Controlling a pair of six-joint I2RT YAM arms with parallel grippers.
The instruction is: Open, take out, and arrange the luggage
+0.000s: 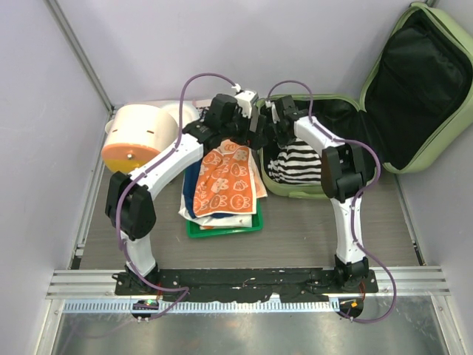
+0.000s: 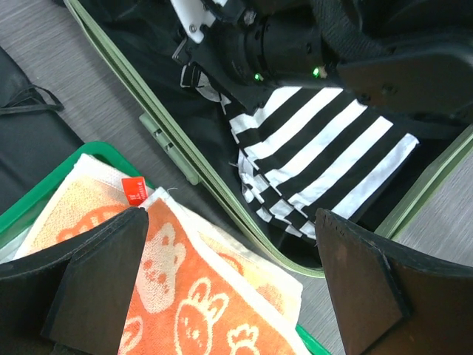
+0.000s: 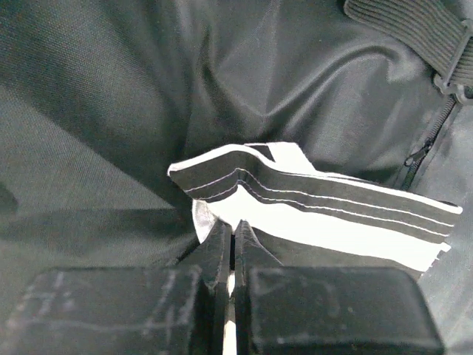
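We see the luggage (image 1: 421, 89) lying open at the right rear of the worktop (image 1: 295, 244) — our right fingers (image 3: 310, 303) pinched shut, seemingly on the striped cloth (image 3: 332, 214) inside; left fingers (image 2: 96, 281) spread wide above an orange towel (image 2: 192, 296).

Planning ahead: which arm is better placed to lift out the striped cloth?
Right. The right gripper is shut on the striped cloth inside the luggage; the left gripper hangs open near the orange towel.

Pale green hard-shell luggage (image 1: 414, 96), far right of table: lid open, tilted back, black lining exposed, striped fabric in base.
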